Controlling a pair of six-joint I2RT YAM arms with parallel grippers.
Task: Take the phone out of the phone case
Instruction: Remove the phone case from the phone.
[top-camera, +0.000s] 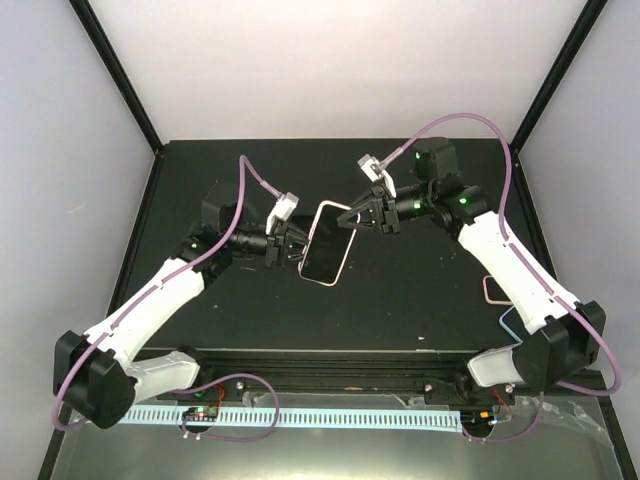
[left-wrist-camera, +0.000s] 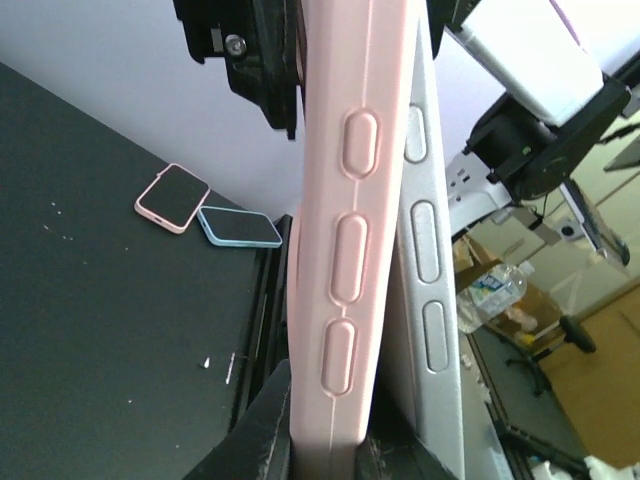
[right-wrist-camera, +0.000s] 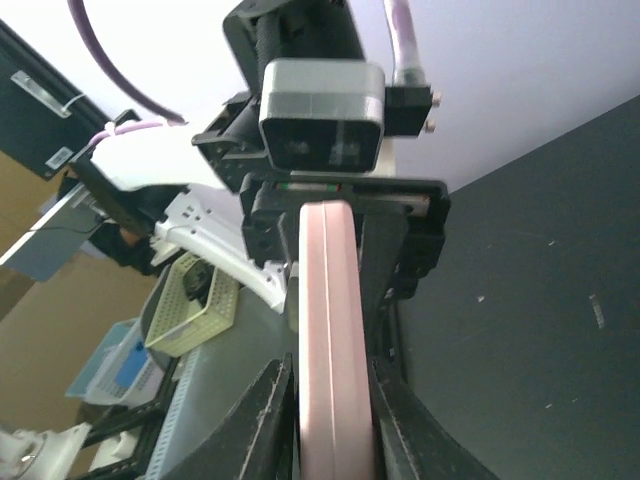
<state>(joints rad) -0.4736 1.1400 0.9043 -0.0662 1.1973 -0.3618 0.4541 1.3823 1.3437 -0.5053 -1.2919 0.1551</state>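
phone case (left-wrist-camera: 345, 250) aloft between pincers, long axis near-far | left pincer (top-camera: 297, 250) clenched on it | right pincer (top-camera: 352, 221): clenched on it too

The phone case (left-wrist-camera: 345, 250) runs off the left wrist view's top and bottom edges, hiding most of the phone (left-wrist-camera: 432, 270) behind it. From above, the right arm (top-camera: 520, 280) covers part of a pink phone (top-camera: 490, 290) and a blue phone (top-camera: 507, 322). The right end effector (right-wrist-camera: 335, 370) holds the case.
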